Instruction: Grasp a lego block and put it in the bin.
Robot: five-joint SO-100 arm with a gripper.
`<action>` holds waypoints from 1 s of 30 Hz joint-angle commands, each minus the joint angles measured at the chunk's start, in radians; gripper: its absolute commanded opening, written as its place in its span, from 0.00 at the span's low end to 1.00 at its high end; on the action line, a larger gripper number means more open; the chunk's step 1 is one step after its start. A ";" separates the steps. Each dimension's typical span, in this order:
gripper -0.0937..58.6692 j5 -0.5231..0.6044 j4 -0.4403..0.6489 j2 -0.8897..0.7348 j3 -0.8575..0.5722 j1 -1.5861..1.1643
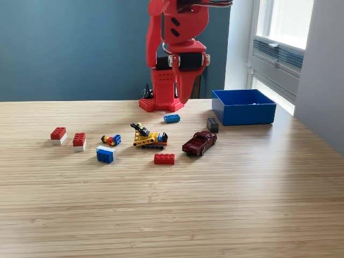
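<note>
exterior view: your red gripper [184, 92] hangs above the table [226, 204], tip pointing down; its jaws look closed together on nothing. the nearest lego block [172, 118] is small, blue and flat, its long axis running left-right across the view, lying just below and slightly left of the tip. the blue bin [244, 113] sits well to the view's right.

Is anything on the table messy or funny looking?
A little. The small red, yellow and blue toy figure lies on the table, while the bricks sit flat. The dark red toy car and the small toy figure are non-brick toys. Nothing looks broken or spilled, and the shallow blue plastic bin stands upright.
</note>
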 commanded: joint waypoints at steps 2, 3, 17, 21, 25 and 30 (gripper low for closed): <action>0.00 -0.011 -0.055 0.104 -0.021 0.179; 0.00 -0.011 -0.064 0.104 -0.020 0.209; 0.00 -0.038 -0.207 0.104 0.077 0.518; 0.00 -0.038 -0.249 0.104 0.097 0.575; 0.00 -0.040 -0.275 0.104 0.112 0.604; 0.00 -0.044 -0.278 0.104 0.124 0.612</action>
